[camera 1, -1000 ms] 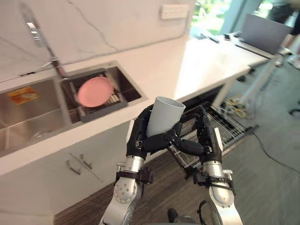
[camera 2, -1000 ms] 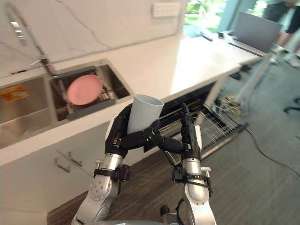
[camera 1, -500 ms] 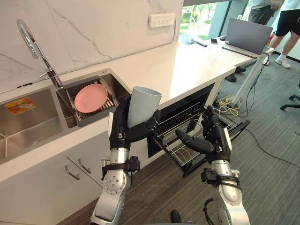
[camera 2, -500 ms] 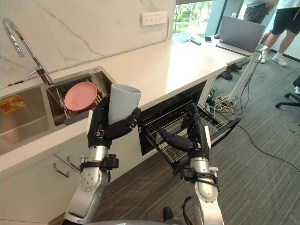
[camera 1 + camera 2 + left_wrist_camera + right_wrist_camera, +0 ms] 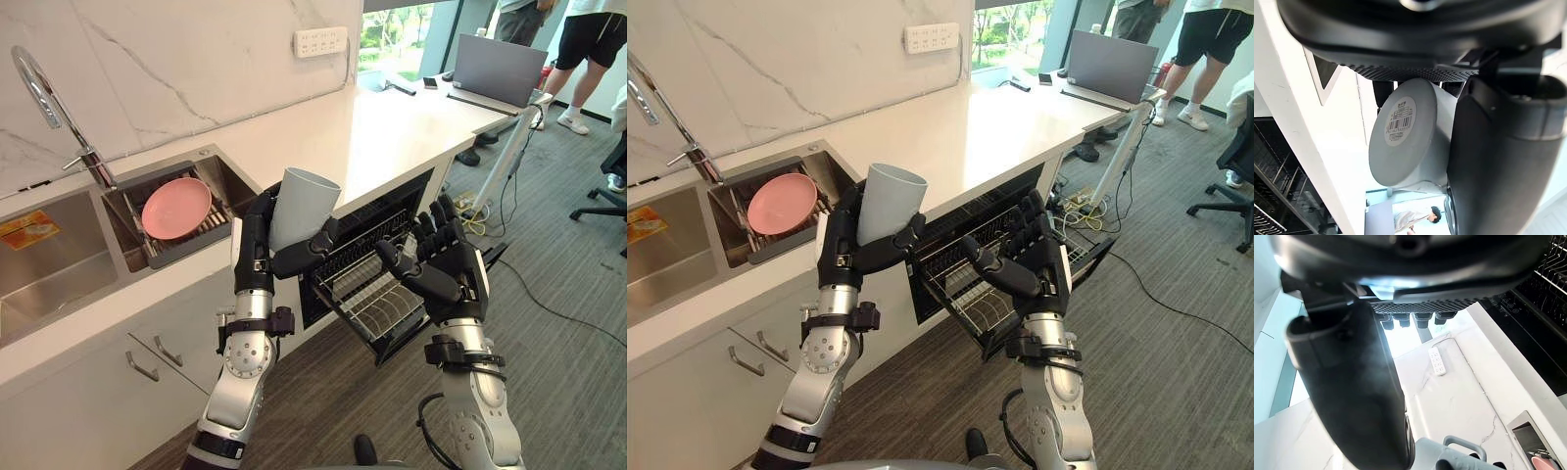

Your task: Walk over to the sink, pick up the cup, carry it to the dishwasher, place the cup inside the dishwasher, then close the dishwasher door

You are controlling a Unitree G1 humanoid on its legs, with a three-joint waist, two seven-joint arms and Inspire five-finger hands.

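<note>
Worktop [image 5: 392,127]: white, far side.
Dishwasher [image 5: 380,302]: door down, rack drawn out, right of centre.
Cup [image 5: 302,204]: grey, upright, raised just left of the dishwasher; likely light, stiff, smooth-walled; best gripped mid-wall.
Left hand [image 5: 260,243]: fingers wrapped round cup.
Right hand [image 5: 449,274]: fingers spread, empty.

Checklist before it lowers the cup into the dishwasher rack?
1. Grip: left hand curled round cup, cup upright: ok.
2. Right hand open, holding nothing: ok.
3. Dishwasher door down, rack pulled out: ok.
4. Free slot in rack: partly hidden by right hand: cannot tell.
5. Path to rack: right hand sits before it in the head views: probably not ok.
</note>
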